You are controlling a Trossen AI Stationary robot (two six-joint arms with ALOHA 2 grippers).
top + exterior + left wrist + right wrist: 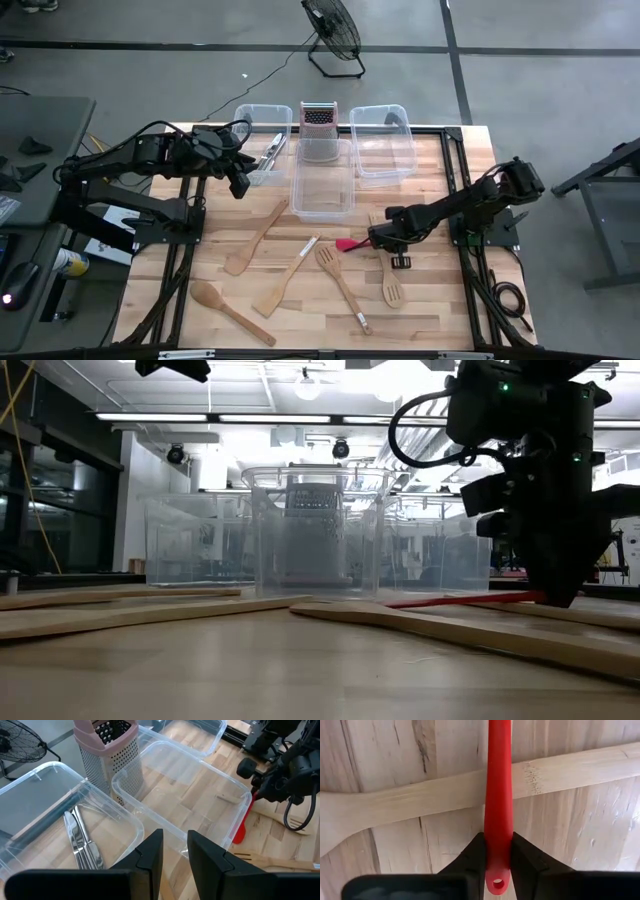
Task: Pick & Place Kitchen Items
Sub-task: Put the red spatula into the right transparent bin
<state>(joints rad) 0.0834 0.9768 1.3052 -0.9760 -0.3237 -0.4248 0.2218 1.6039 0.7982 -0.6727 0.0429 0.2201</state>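
My right gripper (372, 240) (496, 857) is low over the middle of the table, shut on the red spatula (350, 243) (460, 599). Its red handle (498, 795) crosses over a pale wooden utensil's handle (420, 800). Several wooden spoons, spatulas and a fork lie flat on the table, among them a spoon (232, 312) and a slotted spatula (392, 285). Silver cutlery (82, 840) (275, 150) lies in the left clear bin (262, 120). My left gripper (240, 182) (175, 852) hovers open above that bin's near wall, touching nothing. My right gripper pinches the red spatula's handle near its free end, just ahead of the hanging hole (497, 870), between its two fingers (472, 855). It comes from above, pointing almost straight down, its arm reaching in from the table's right. The handle runs on ahead of the fingers, with the head end (400, 603) low at the table.
Three clear bins stand in a row at the far side: left, middle (322, 185) and right (382, 140). A metal box grater (319, 128) (107, 750) stands upright at the middle bin's far end. Wooden utensils are scattered across the near half of the table.
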